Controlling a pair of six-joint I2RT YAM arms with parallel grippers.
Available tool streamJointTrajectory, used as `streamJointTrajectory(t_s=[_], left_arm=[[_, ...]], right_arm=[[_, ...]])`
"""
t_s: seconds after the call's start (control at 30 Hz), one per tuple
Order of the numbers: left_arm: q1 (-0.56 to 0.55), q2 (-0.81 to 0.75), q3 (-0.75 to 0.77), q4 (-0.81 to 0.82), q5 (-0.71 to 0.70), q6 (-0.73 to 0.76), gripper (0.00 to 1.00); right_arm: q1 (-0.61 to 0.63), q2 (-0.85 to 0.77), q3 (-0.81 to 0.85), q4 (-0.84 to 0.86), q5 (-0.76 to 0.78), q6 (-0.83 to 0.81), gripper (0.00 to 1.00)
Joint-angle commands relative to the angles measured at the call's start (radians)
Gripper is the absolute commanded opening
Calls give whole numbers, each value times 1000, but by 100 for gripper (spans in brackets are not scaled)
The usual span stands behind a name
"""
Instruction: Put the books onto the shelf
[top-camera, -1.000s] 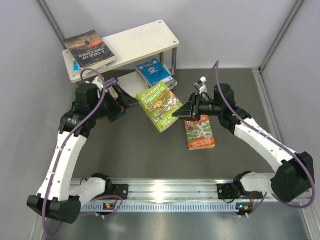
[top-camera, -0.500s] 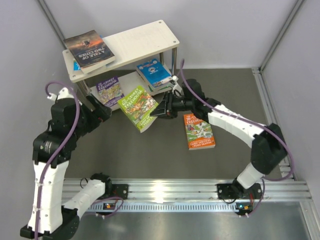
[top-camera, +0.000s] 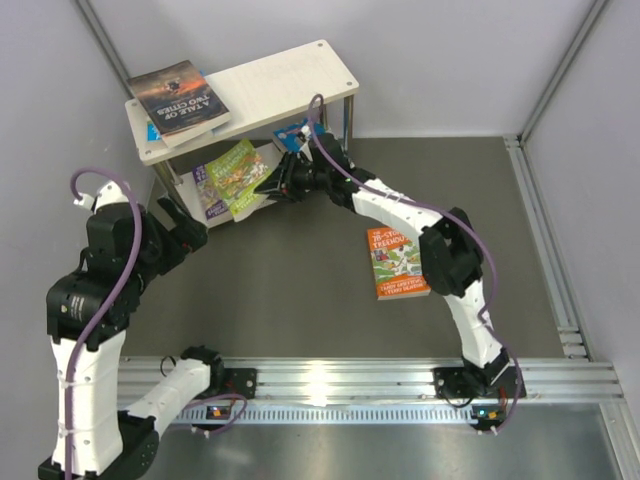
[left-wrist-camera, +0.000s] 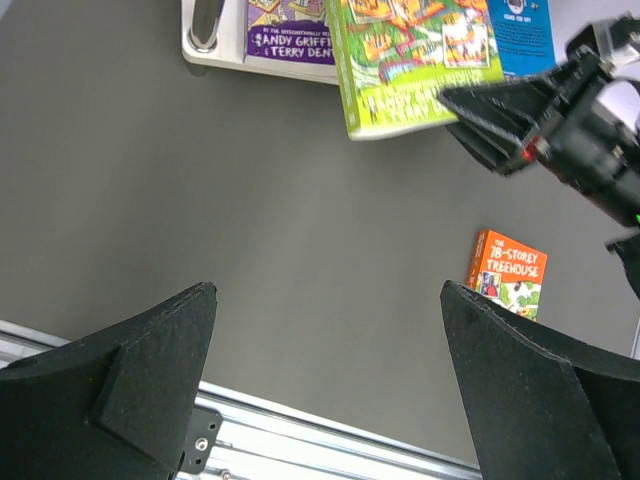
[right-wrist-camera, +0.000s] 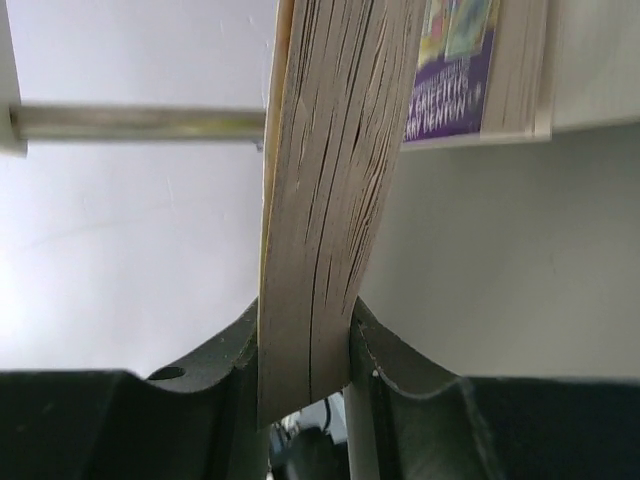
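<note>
**Green Treehouse paperback held at the shelf's lower tier**

We see the right gripper (top-camera: 279, 184) clamped on one edge of the lime-green Treehouse book (top-camera: 238, 171). In the right wrist view its two fingers (right-wrist-camera: 220, 365) press the page block from either side. The book lies tilted at the front of the shelf (top-camera: 290, 85). Its far part reaches over the purple book (top-camera: 207, 187), which lies on the lower board; we cannot tell whether the two touch. Toward the right of that board lies a blue book (top-camera: 297, 133), partly behind the right arm. The dark "Tale of Two Cities" book (top-camera: 180, 97) rests on the left end of the top board. An orange Treehouse book (top-camera: 398, 262) lies flat on the grey table (top-camera: 300, 290), well apart from the shelf. The left gripper (top-camera: 183, 224) hangs near the shelf's left front post. Its jaws are spread wide, with nothing between them.
</note>
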Motion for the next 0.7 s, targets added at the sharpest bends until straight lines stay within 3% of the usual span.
streamJointTrajectory(t_s=[0.0,0.4,0.67], left_arm=[[-1,-24,14,-109,-14,2,99],[-2,-47,11,-167,-37,-2,99],[-1,-35,27,-174,-69,34,99]], right_arm=[[25,89,202,125,45,52,0],[91,387,509,159,143,173,0],[85,429,452,151,189,156,0]])
